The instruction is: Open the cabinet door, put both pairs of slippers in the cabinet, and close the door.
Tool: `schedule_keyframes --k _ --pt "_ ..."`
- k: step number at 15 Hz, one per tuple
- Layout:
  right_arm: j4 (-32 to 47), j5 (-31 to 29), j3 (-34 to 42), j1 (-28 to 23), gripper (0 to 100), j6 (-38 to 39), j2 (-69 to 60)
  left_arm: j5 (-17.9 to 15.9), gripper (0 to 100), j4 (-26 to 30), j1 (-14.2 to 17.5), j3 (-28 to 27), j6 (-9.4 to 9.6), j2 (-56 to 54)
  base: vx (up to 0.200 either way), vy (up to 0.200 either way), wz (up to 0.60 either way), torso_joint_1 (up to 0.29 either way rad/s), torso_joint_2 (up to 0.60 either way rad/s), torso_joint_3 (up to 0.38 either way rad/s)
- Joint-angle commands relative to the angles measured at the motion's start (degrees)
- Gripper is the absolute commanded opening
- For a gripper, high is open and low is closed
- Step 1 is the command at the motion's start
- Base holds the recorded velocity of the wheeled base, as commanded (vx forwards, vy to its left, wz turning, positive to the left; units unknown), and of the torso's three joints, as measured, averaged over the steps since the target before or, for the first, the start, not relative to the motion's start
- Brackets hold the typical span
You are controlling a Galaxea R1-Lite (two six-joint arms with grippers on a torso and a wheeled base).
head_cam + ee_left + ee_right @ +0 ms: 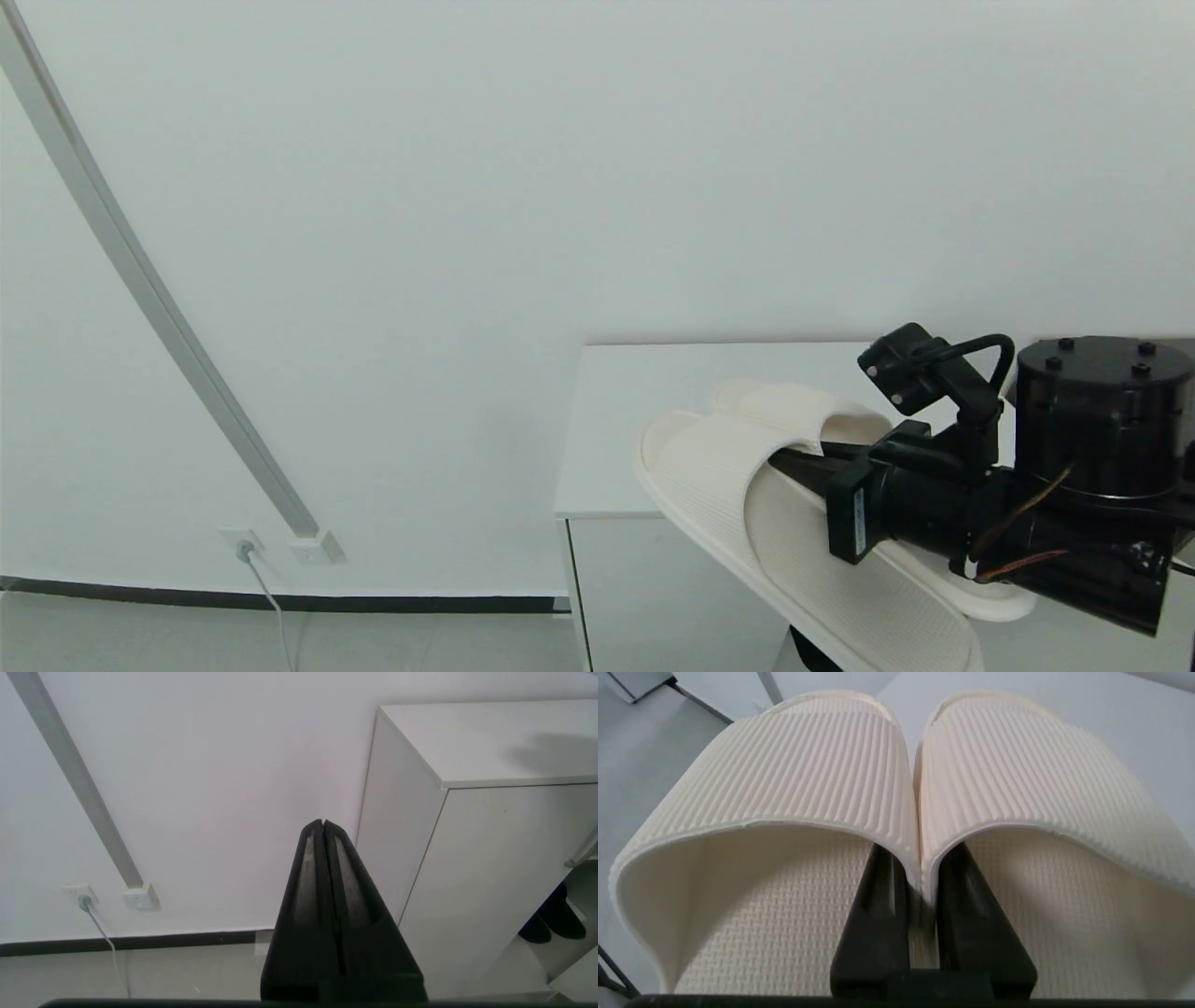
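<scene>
— Which way do the slippers point?
— I see the white slippers (pixel 719 467) at the lower right of the head frame. They lie side by side with toes toward the upper left, their long axis slanting across the front edge of the white cabinet (pixel 607 420).
— And the grippers?
— My right gripper (pixel 920 933) has one finger in each slipper and pinches their inner walls together. That arm enters from the right edge. My left gripper (pixel 322 835) is pressed together with nothing in it, and it faces the wall (pixel 206 784).
</scene>
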Motion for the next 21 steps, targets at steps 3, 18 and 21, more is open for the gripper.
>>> schedule_keyframes --k 3,18,21 --pt "-0.1 -0.4 0.1 1.1 0 0.0 -0.8 0.0 0 0.0 0.0 0.0 -0.07 0.0 0.0 0.0 0.0 0.0 0.0 0.0" --pt "-0.5 -0.7 1.1 1.7 0 -0.1 0.9 0.0 0 0.0 0.0 0.0 -0.25 0.0 -0.147 0.0 0.0 0.001 0.0 0.003" --pt "-0.5 -0.6 1.2 1.8 0 -0.1 0.8 0.0 0 0.0 0.0 0.0 -0.25 0.0 0.0 0.0 0.0 0.0 0.0 0.0"
